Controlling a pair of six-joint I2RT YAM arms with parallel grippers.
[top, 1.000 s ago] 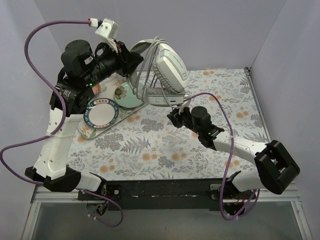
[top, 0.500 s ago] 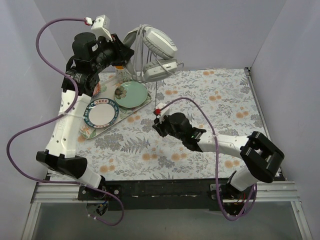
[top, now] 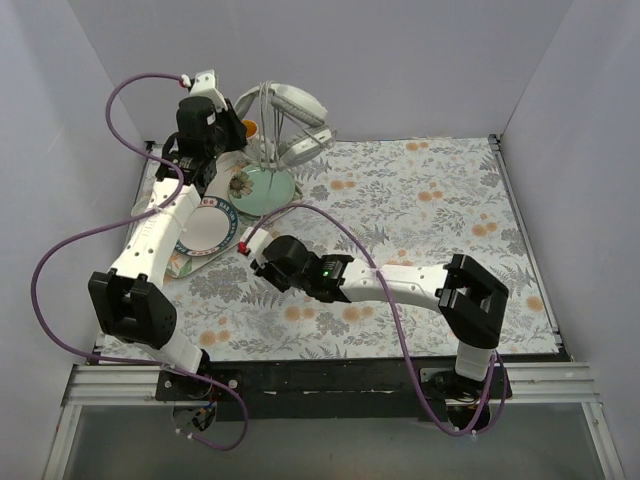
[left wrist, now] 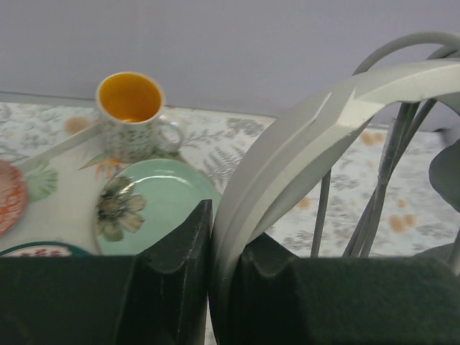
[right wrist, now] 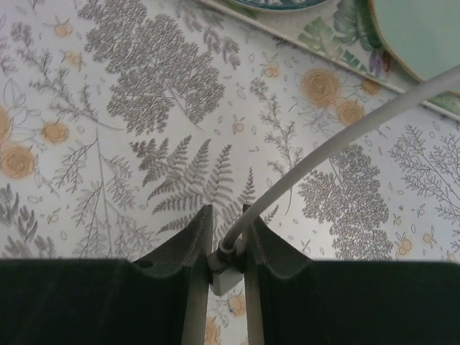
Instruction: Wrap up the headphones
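Note:
The light grey headphones [top: 290, 125] hang in the air over the far left of the table, with their thin grey cord wound in several loops over the headband. My left gripper [top: 237, 128] is shut on the headband [left wrist: 309, 136]; the cord loops [left wrist: 388, 158] hang to the right of it in the left wrist view. My right gripper [top: 257, 260] is low over the table's left middle. It is shut on the jack plug [right wrist: 226, 267], and the cord [right wrist: 338, 136] runs taut up and to the right from it.
A tray [top: 167, 263] at the far left holds a teal-rimmed plate [top: 205, 225], a green flowered plate [top: 262, 186] and an orange-lined mug [left wrist: 129, 115]. The headphones hang high above the table. Purple robot cables [top: 75, 245] loop beside both arms.
My left arm has come down and to the left, lowering the headphones. My right gripper has moved left across the table with the plug.

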